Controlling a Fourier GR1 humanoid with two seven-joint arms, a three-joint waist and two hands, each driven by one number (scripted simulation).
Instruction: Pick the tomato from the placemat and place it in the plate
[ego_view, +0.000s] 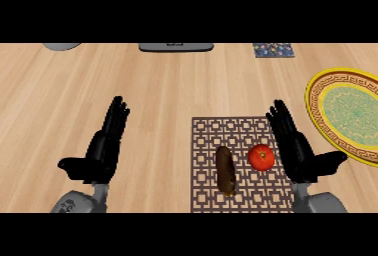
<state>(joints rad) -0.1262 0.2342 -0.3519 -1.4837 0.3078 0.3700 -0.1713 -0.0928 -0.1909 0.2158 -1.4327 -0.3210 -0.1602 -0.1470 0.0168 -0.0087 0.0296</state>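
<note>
Left robot hand (100, 155): fingers straight, held above the bench (162, 90).
Placemat (244, 165): patterned, holding a dark sausage (225, 170).
Tomato (260, 157): on the placemat, beside the sausage.
Right robot hand (299, 150): fingers apart and straight, just beside the tomato.
Plate (325, 87): yellow-rimmed, far right.

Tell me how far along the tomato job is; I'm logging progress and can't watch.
Nothing looks done yet: the round red tomato lies on the brown lattice-patterned placemat, beside a dark brown elongated vegetable. In hand: nothing; the right hand is open just right of the tomato, and the left hand is open at the left. Left: grasp, lift and set the tomato in the yellow-rimmed green plate.
</note>
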